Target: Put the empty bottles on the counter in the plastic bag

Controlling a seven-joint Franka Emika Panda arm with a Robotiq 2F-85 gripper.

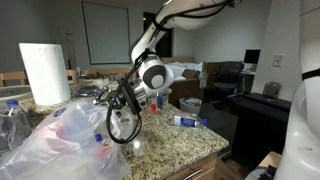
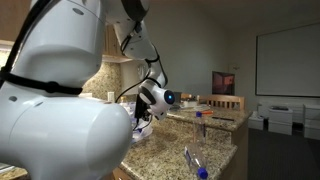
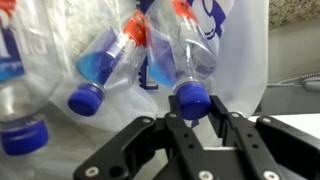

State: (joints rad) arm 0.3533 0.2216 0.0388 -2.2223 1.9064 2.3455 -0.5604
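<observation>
Gripper (image 3: 197,115) clamped on bottle (image 3: 188,50) at the cap, body aimed down at the bag (image 3: 245,60), likely for a clean drop; another bottle (image 1: 186,120) lies near the tabletop (image 1: 180,145) edge.

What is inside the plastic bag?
At least two clear bottles with blue caps lie in the bag; the gripper holds another bottle by its cap. What lies beneath them is covered.
</observation>
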